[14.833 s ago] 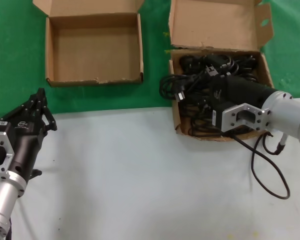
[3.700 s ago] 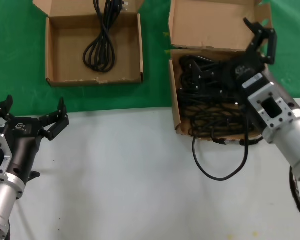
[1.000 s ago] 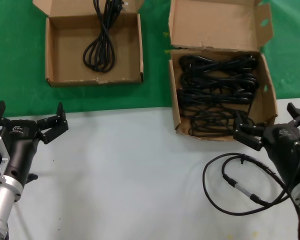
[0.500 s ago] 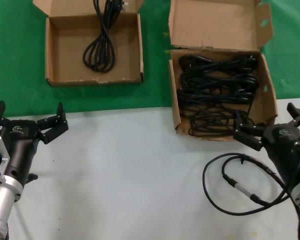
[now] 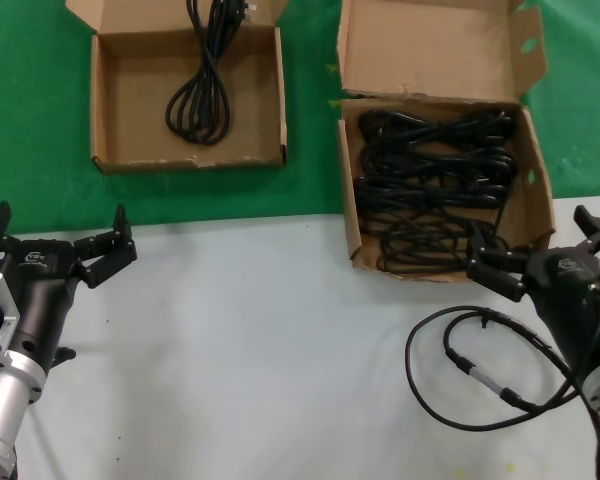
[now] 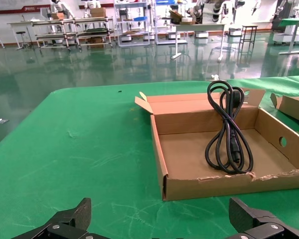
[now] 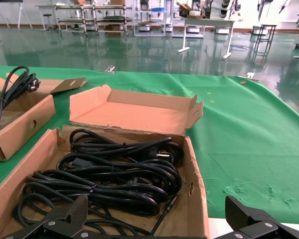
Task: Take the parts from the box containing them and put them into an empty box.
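Table: green cloth (image 5: 310, 190) over far half, white surface (image 5: 260, 360) near me. Both arms parked low on white part, nothing held.

Source box (image 5: 536, 200) on R side of head view, tall notched flap (image 5: 430, 45) laid back. Inside I see the remaining cords (image 5: 435, 170), black looped bundles stacked across floor, filling most of it; R wrist view shows same pile (image 7: 104, 174) w/ one plug end resting near the side wall.

Receiving box (image 5: 105, 110) on L side, a narrow gap from source box, short flap back. One cord (image 5: 202, 85) lies in it lengthwise, loop end toward front wall, plug end up over flap; L wrist view confirms (image 6: 229, 134), ragged front wall (image 6: 229, 181) nearest cam.

L gripper (image 5: 55, 245) near L edge, at cloth/white border, fingers spread wide, empty.

R gripper (image 5: 540, 255) just in front of source box's near R corner, fingers also spread wide, empty.

Thin robot cable (image 5: 470, 365) w/ silver connector loops on white surface beside R arm
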Controlling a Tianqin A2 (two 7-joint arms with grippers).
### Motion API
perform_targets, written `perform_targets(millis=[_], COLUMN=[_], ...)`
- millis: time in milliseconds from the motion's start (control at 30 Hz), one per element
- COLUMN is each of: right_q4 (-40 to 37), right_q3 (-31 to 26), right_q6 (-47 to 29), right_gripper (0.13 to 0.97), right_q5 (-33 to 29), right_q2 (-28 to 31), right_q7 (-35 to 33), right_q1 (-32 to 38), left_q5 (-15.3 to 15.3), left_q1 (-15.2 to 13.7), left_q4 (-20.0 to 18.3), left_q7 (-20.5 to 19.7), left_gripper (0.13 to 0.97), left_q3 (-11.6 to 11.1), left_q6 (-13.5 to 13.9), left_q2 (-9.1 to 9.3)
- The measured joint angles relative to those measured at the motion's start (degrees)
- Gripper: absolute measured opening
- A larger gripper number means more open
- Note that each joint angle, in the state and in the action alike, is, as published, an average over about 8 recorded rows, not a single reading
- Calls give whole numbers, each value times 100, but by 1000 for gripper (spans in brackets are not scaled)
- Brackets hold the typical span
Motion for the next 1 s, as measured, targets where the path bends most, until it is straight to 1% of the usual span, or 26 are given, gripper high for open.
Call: perform_targets(millis=[1000], right_q4=[0], right_q3=[0], right_q6=[0], right_gripper=[966], right_q5=[0], right_q2=[0], right_q7=[0], right_q1=[0], left_q5=[0], left_q1=[0], left_q4=[0], left_q7=[0], left_gripper=[966], left_q3=[0], left_q6=[0], left_q2=[0])
